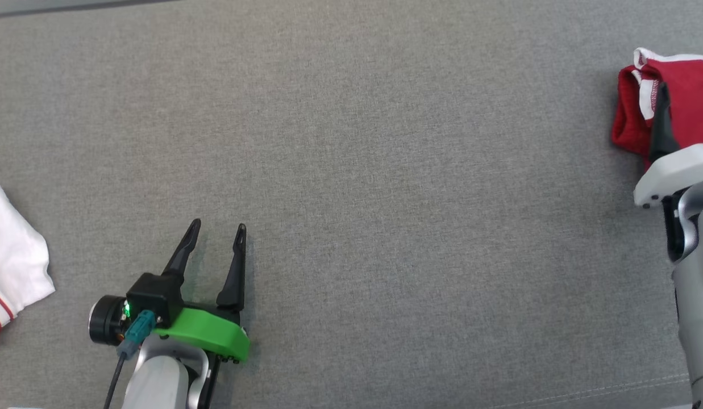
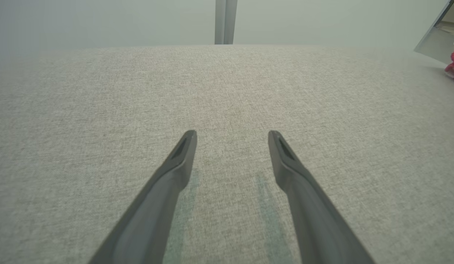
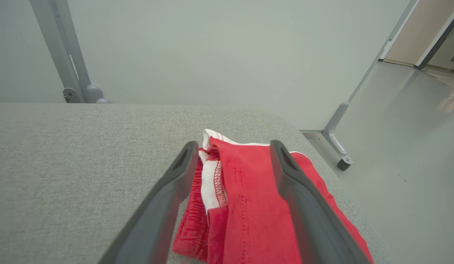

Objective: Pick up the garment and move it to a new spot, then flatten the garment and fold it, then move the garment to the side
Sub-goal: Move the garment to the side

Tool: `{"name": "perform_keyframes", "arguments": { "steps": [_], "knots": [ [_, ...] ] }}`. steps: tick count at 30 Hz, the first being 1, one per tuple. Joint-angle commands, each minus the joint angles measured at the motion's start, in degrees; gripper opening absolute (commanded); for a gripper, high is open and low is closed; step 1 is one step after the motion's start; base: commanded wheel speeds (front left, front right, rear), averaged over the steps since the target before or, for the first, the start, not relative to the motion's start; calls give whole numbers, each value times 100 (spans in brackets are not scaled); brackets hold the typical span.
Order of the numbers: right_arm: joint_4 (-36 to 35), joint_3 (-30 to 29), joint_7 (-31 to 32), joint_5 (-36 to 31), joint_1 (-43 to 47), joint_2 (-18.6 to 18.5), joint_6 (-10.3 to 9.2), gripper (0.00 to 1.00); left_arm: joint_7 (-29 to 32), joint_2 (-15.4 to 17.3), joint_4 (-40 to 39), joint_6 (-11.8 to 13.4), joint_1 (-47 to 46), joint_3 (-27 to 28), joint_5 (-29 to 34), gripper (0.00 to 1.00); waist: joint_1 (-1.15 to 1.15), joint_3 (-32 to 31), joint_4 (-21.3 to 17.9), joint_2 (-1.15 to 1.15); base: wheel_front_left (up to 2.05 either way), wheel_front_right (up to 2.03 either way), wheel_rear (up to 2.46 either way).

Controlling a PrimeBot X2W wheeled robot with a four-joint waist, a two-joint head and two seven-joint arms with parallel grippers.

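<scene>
I read the garment (image 3: 249,205) as red cloth (white stitched hems), the surface (image 1: 385,170) as coarse matt grey weave, the fingers (image 2: 164,190) as smooth dark plastic.

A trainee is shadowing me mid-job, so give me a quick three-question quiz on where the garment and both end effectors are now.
1. Which end effector has the red garment between its fingers?
2. The left end effector is above: A) bare grey surface, B) a white cloth, C) a basket.
3. True or false: the red garment lies mid-surface.
Key: 1 right end effector, open; 2 A; 3 false, it lies near the right edge.
</scene>
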Motion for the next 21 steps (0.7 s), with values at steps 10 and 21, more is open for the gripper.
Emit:
{"name": "perform_keyframes", "arguments": {
  "steps": [10,21],
  "knots": [
    [-976,1175,-2,1195,1847,588,-9,100,5,-126,109,17,601,330,-16,100,0,-1128,379,1,0,0,0],
    [-1459,1507,-3,1467,2813,1014,-9,100,5,-150,160,17,1079,669,36,100,0,-1644,531,1,0,0,0]
  ]
}}
